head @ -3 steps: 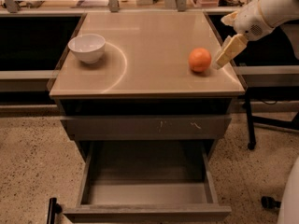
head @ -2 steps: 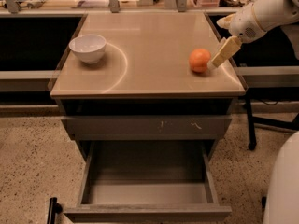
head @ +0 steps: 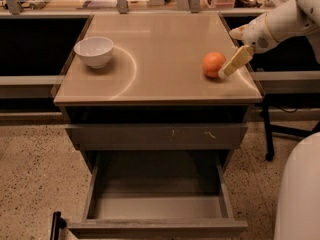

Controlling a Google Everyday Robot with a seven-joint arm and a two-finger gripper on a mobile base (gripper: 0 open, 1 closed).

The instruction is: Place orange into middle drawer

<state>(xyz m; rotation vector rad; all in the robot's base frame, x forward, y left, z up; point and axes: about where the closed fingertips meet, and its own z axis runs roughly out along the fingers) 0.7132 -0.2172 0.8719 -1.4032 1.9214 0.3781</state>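
The orange (head: 213,64) sits on the right side of the tan cabinet top (head: 160,54), near the right edge. My gripper (head: 229,69) reaches in from the right on a white arm and slants down to the orange's right side, its tip right at the fruit. The middle drawer (head: 155,206) is pulled open below, low in the view, and its flat grey floor is bare. Above it is a closed grey drawer front with small white scratch marks (head: 155,135).
A white bowl (head: 94,51) stands at the left of the cabinet top. A white rounded robot part (head: 300,194) fills the lower right corner. A chair leg (head: 267,134) stands to the cabinet's right. Cluttered benches run behind.
My gripper has shifted slightly left and down, closer to the orange's right side. The orange, bowl and drawer have not moved.
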